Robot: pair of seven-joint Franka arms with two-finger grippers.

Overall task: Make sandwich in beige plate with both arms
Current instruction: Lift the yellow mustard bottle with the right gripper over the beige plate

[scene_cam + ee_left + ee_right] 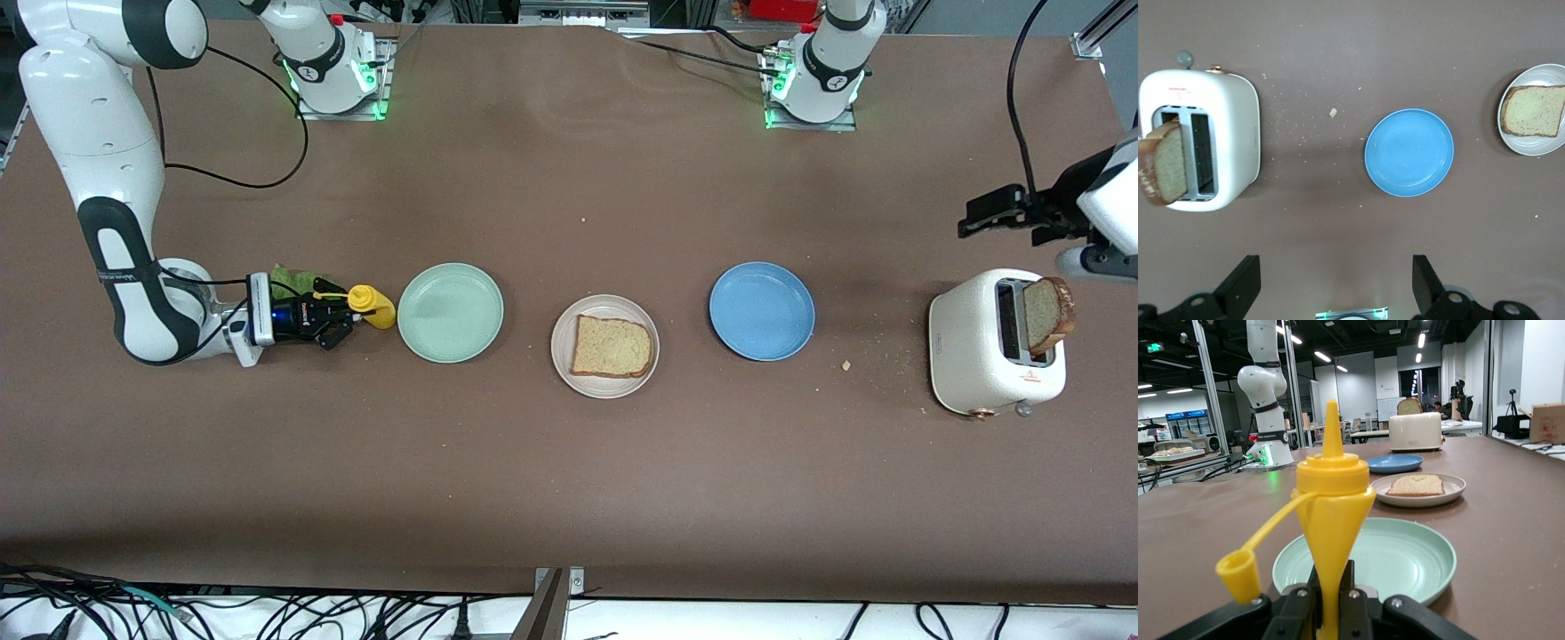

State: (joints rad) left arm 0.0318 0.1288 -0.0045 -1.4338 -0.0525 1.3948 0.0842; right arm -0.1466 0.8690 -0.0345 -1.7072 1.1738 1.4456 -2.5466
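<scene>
Left of centre, right gripper [342,318] pinched yellow plastic squeeze bottle [373,306], apparently by its body. Centre: round beige plate [564,356] with tan bread slice [611,346]. Upper right, left gripper [987,213] spread above white toaster [978,356].

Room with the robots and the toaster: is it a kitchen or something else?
Probably a robot lab, not a kitchen: two arms bolted to a brown table, metal frames and loose cables around it, another robot arm farther off.
</scene>
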